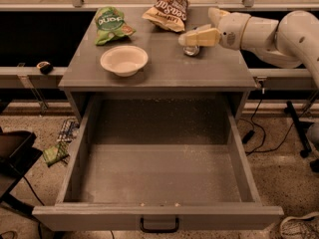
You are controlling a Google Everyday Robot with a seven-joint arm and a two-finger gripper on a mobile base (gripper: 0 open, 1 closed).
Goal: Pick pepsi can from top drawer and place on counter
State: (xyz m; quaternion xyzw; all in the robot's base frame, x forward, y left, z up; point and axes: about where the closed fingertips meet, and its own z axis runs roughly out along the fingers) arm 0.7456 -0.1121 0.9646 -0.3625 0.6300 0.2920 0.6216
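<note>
The top drawer [157, 217] is pulled fully out and nothing shows inside it. On the counter [159, 71], at its right rear, a small silvery end of the pepsi can [191, 50] shows just under my lower finger. The rest of the can is hidden, and I cannot tell whether it stands upright. My gripper [204, 27] reaches in from the right, over the counter. Its cream fingers [199, 37] are spread apart, one low by the can and one higher behind.
A white bowl [124, 60] sits at the counter's left middle. A green chip bag [109, 24] lies at the rear left and a brown chip bag [167, 9] at the rear centre. Cables and litter lie on the floor on both sides of the cabinet.
</note>
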